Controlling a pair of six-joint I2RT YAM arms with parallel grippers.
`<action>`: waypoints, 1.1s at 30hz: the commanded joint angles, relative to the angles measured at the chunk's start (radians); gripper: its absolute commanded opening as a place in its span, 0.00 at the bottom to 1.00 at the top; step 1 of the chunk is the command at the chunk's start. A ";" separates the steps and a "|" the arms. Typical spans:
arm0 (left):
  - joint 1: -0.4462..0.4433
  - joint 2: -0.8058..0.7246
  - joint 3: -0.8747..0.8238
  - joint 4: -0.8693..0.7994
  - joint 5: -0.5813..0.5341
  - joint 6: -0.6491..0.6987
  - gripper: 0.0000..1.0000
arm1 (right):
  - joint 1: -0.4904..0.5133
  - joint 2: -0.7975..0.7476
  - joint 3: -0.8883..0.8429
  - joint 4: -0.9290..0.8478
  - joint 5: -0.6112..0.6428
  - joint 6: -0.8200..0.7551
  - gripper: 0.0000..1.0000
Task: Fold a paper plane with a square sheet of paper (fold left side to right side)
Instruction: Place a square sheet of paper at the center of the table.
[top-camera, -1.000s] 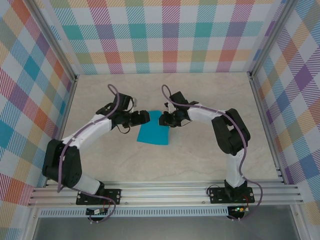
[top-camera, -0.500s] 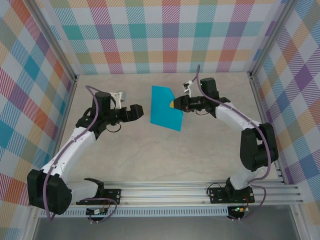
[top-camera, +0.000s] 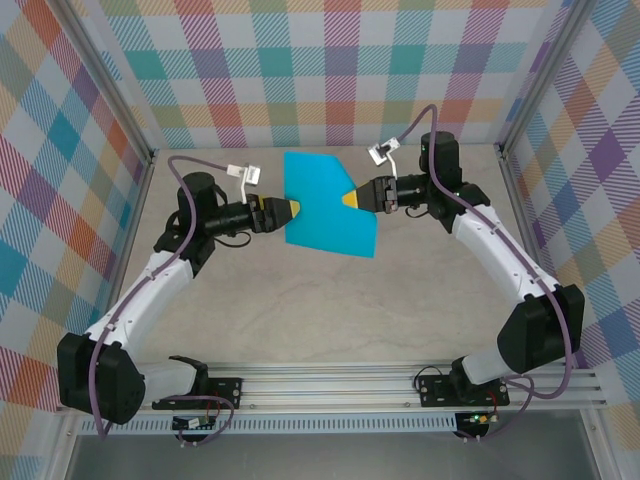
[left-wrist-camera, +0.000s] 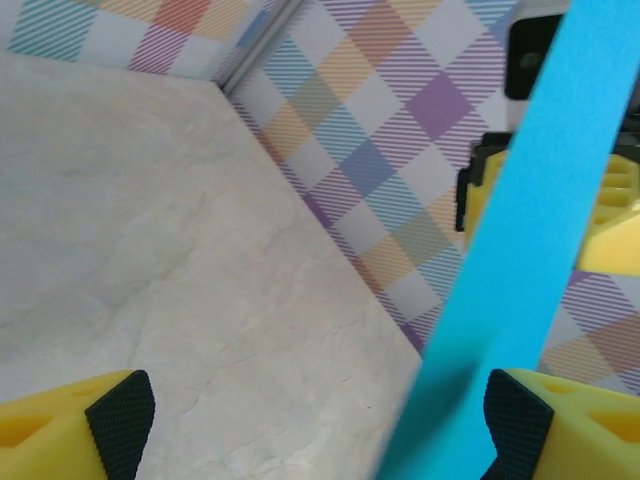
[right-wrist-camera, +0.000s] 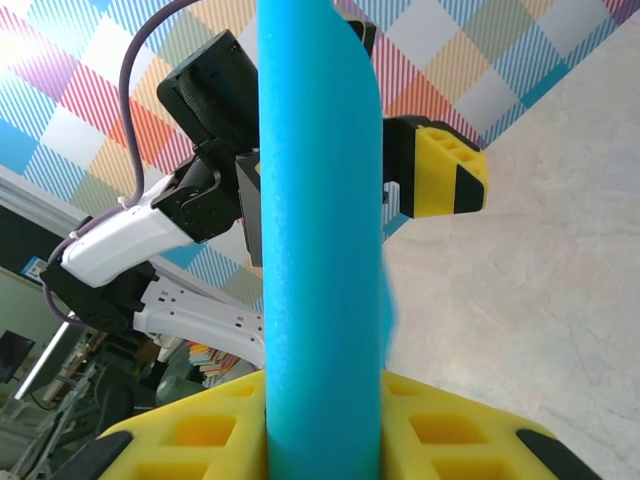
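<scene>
Square sheet of paper (top-camera: 325, 208): we count one, bright cyan-blue, unmarked, upper centre of top view, between two grippers; narrow edge-on band in both wrist views. We note right gripper (top-camera: 352, 199) clamped on sheet's right edge. We see left gripper (top-camera: 288, 211) with jaws wide apart, sheet's left edge just beside one black pad (left-wrist-camera: 515, 418). Arms: two.
</scene>
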 joint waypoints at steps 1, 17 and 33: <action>-0.019 0.006 0.013 0.112 0.091 -0.031 0.87 | 0.009 -0.002 -0.012 0.087 -0.060 0.049 0.26; -0.061 0.004 -0.043 0.032 -0.017 -0.016 0.03 | 0.003 0.036 -0.015 -0.106 0.200 -0.075 0.44; -0.070 0.390 -0.197 0.027 -0.234 -0.068 0.00 | -0.034 0.146 -0.081 -0.275 0.695 -0.107 0.85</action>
